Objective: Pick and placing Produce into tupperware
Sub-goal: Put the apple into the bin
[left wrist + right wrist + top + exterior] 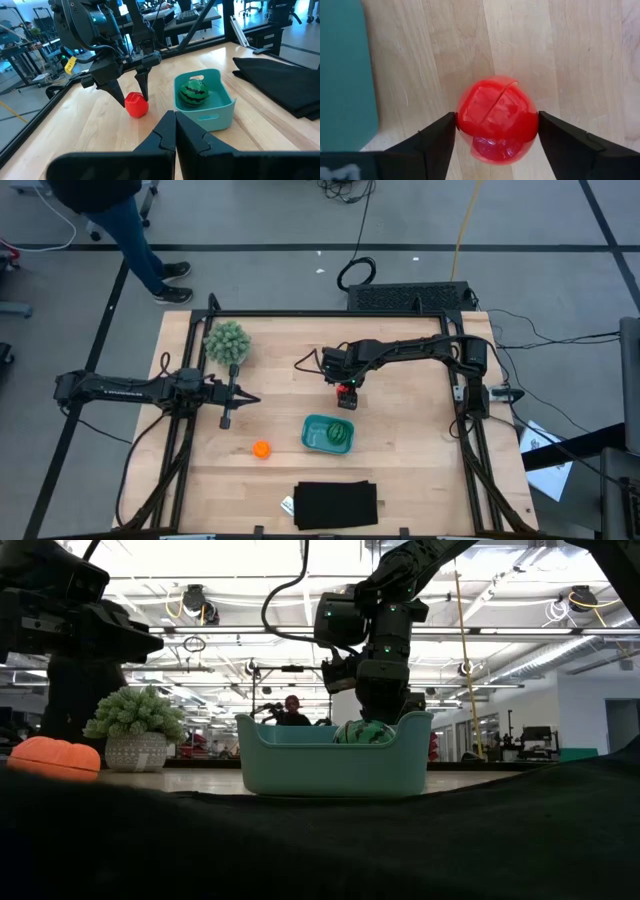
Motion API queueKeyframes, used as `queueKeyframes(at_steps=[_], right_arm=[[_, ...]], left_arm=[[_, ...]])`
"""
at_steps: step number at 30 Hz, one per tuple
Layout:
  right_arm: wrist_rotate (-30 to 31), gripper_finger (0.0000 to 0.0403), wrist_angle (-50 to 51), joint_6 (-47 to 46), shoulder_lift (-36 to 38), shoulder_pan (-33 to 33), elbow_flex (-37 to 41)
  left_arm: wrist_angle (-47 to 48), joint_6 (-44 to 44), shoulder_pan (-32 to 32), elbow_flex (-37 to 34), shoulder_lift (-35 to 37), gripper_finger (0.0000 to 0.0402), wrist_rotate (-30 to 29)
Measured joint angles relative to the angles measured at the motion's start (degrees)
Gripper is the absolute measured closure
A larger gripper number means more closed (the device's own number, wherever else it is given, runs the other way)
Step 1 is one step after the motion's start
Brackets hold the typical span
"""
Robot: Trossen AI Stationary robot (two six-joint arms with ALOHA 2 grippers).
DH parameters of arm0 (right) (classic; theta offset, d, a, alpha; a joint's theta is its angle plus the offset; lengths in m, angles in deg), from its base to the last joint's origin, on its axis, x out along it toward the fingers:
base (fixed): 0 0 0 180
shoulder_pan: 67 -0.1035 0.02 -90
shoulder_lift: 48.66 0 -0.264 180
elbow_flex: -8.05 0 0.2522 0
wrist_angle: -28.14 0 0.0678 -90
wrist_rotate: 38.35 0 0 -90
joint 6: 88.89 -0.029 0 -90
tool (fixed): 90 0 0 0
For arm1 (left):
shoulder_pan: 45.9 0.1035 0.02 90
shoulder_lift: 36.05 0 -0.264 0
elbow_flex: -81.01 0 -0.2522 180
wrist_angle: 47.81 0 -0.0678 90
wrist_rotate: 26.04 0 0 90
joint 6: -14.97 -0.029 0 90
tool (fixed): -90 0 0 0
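Three toy balls, one tub. Watermelon-striped green ball sits inside the teal tub, near bench centre. Red ball rests on the bench just beside the tub, on its far side from the black mat. Orange ball, the smallest, lies alone on the bench, apart from the tub on the left arm's side.

Right end effector points down over the red ball, fingers open, one on each side, at or almost at its surface; contact not certain.

Left end effector hovers near the left edge, fingers pressed together, holding nothing.

One fuzzy pale-green clump stands behind the left arm. One black mat lies at the front edge.
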Motion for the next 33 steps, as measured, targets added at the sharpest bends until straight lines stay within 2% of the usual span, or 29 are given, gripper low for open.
queueKeyframes(at_steps=[12,26,33], right_arm=[[0.0,0.015,0.3,0.0,0.6,0.0,0.0],[0.0,0.015,0.9,-1.0,9.6,1.7,-0.2],[0.2,0.0149,8.9,-1.3,10.3,1.0,-7.2]], left_arm=[[0.0,0.0,0.0,0.0,0.0,0.0401,0.0],[-0.1,0.0,0.0,0.0,0.0,0.0401,0.0],[-0.1,0.0,0.0,0.0,0.0,0.0401,-0.1]])
